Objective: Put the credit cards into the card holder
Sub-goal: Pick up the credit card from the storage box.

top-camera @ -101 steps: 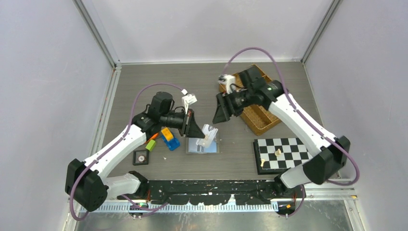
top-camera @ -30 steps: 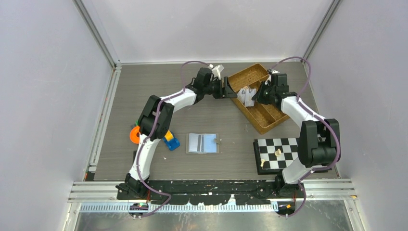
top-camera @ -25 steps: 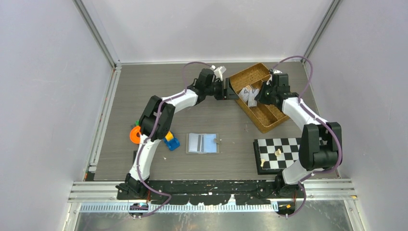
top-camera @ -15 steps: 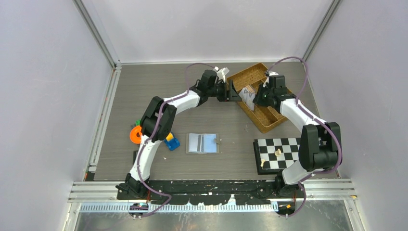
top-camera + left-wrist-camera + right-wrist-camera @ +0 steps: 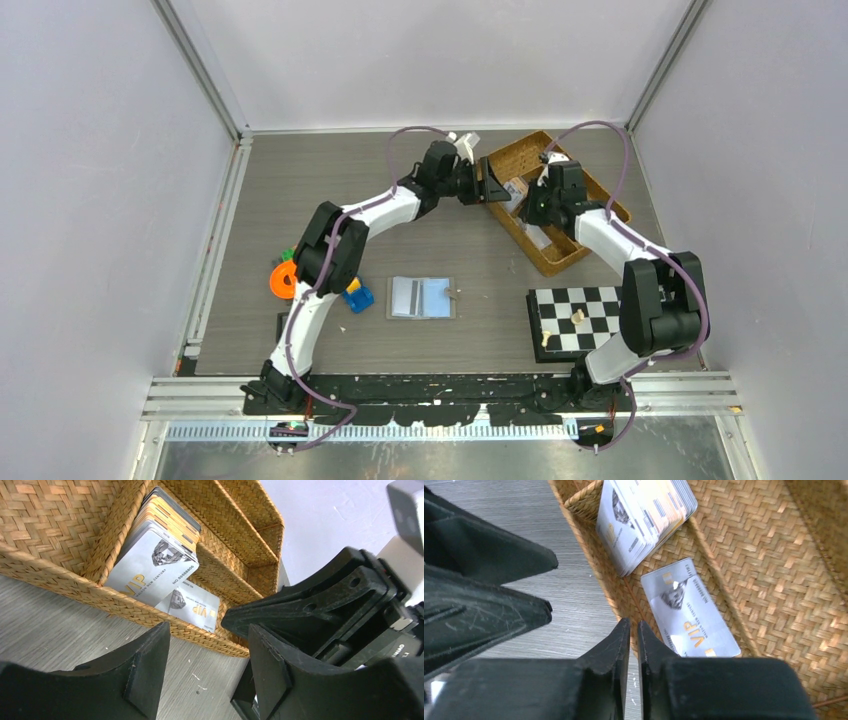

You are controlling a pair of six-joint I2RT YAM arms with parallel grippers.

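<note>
The card holder lies open on the table, grey outside and light blue inside, with both arms far from it. A stack of credit cards stands on edge in a compartment of the wicker basket. Two loose cards lie overlapped on the basket floor. My left gripper hovers open and empty just outside the basket's left wall. My right gripper hangs over that wall with a narrow slit between its jaws and nothing in it.
A chessboard with small pieces sits at the front right. An orange ring and a blue block lie left of the holder. The two grippers nearly touch at the basket's wall.
Both arms have left the card holder for the basket. In the last second the left gripper edged slightly right at the basket wall, and the right jaws parted slightly.
</note>
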